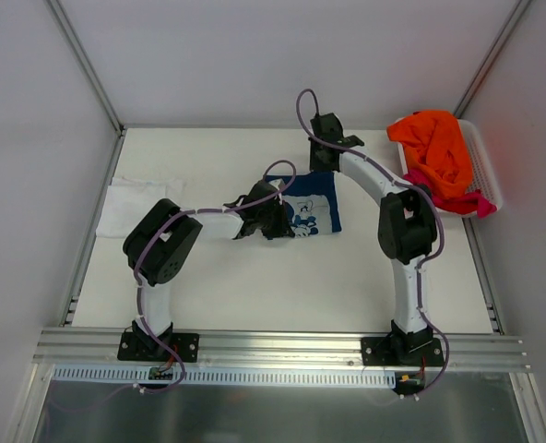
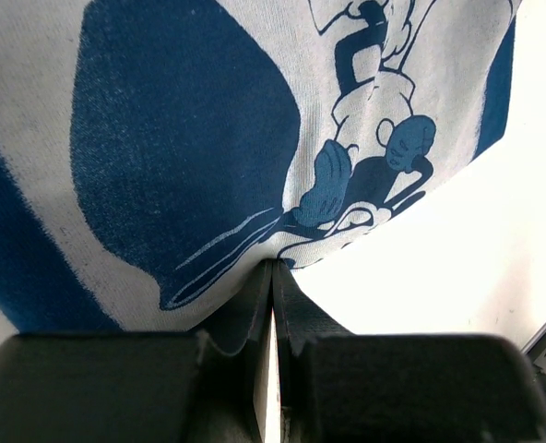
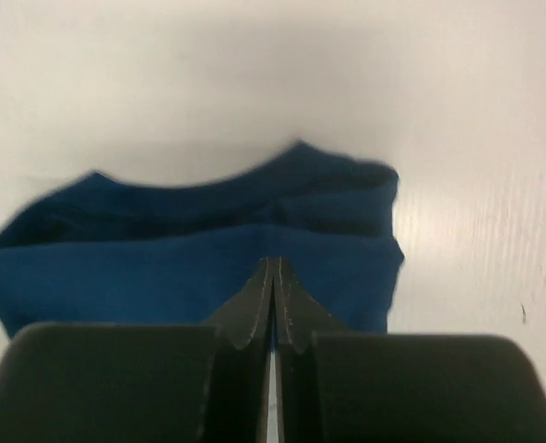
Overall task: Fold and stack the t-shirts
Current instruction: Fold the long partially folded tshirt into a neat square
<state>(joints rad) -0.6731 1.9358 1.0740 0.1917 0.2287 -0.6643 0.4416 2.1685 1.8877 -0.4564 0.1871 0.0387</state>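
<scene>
Looks mid-fold on navy t-shirt (image 1: 319, 210) at centre counter (image 1: 255, 286), left pincer (image 2: 273, 269) clamped on its printed edge, right pincer (image 3: 273, 265) hovering over its far edge. Probably calls for drawing both edges over together.

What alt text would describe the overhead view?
A robot's left gripper rests closed at, and right gripper hovers closed above, a folded navy t-shirt on a white table. A white t-shirt lies left; the basket at right holds an orange shirt and a pink shirt.

White-linked arms (image 1: 404, 288), bulky black joint housings (image 1: 162, 242), looping purple cables (image 1: 299, 103), black base plates (image 1: 158, 346), seemingly matte black fingers (image 2: 245, 314)
</scene>
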